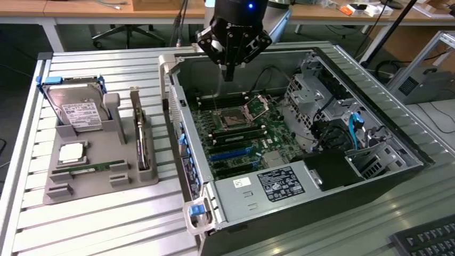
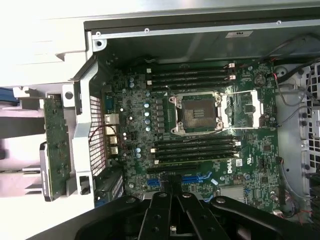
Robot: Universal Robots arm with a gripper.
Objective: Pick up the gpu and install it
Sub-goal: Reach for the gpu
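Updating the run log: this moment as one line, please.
end effector: shut, empty, over open computer case | gpu: upright in grey holder, not yet picked

Your case (image 1: 172, 101) lies at the exterior view's right, board (image 1: 238, 140) inside. Just beside it at that view's left sits the rack (image 1: 106, 140): on it the drive (image 1: 78, 109) stands at the back, the gpu (image 1: 140, 136) on edge nearest the case, the RAM (image 1: 89, 169) in front. The gripper (image 1: 227, 76) hangs over the board's far end
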